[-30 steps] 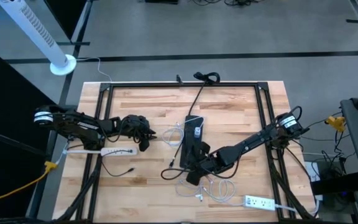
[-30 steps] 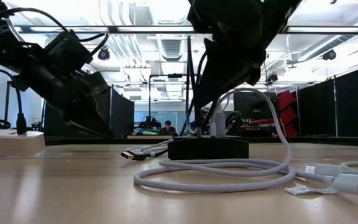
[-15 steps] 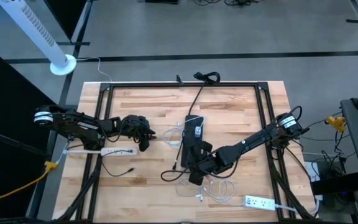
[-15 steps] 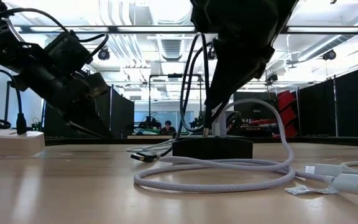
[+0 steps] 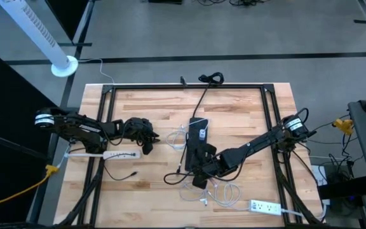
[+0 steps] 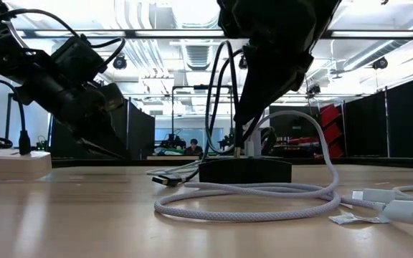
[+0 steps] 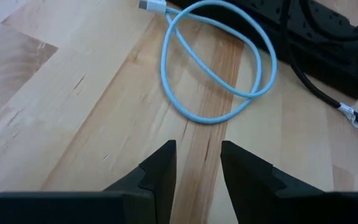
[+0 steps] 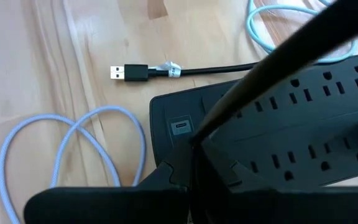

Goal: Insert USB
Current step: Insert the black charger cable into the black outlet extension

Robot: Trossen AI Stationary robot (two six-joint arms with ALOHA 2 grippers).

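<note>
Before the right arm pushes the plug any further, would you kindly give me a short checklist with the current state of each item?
1. Right hand over the black power strip: ok.
2. Black cable held in the right hand: ok.
3. Plug tip lined up with the USB port: cannot tell, the hand hides it.
4. Loose black USB plug lying clear of the port: ok.
5. Left hand open and empty, away from the strip: ok.

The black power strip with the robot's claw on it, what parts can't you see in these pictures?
- Right gripper fingertips: right wrist view, its own dark cable hides them.
- Plug tip and port on the black power strip: low view, the strip's edge blocks them; high view, too small.
- Power strip's far end: right wrist view, cut off by the edge.
</note>
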